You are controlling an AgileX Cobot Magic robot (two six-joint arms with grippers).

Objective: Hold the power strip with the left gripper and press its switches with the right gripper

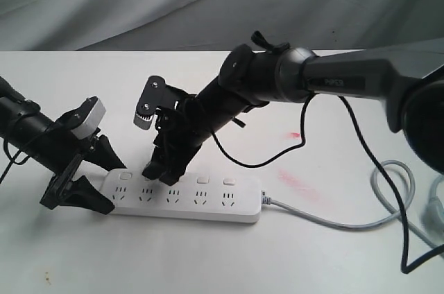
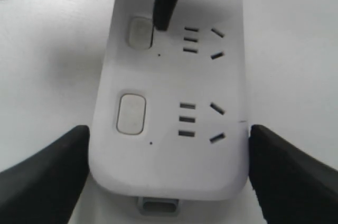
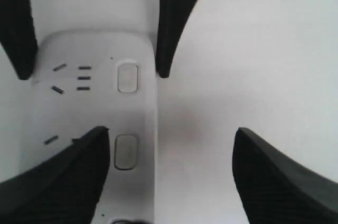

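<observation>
The power strip (image 1: 208, 204) lies flat on the white surface (image 1: 333, 259) near its middle, with the grey cord (image 1: 347, 223) running toward the right edge. We see the left pincer (image 1: 114, 186) grasping the strip's end nearest the left edge. The right pincer (image 1: 161, 177) is released. One of its fingertips (image 2: 162, 18) is just beside the second switch (image 2: 140, 34); we cannot tell whether it touches.

The power strip's (image 3: 105, 113) rounded end, toward the frame's left side, sits clamped between the left gripper's (image 3: 94, 74) black jaws. The right gripper (image 3: 171, 130) is spread wide, one finger (image 3: 63, 182) just beside a switch (image 3: 125, 151).
</observation>
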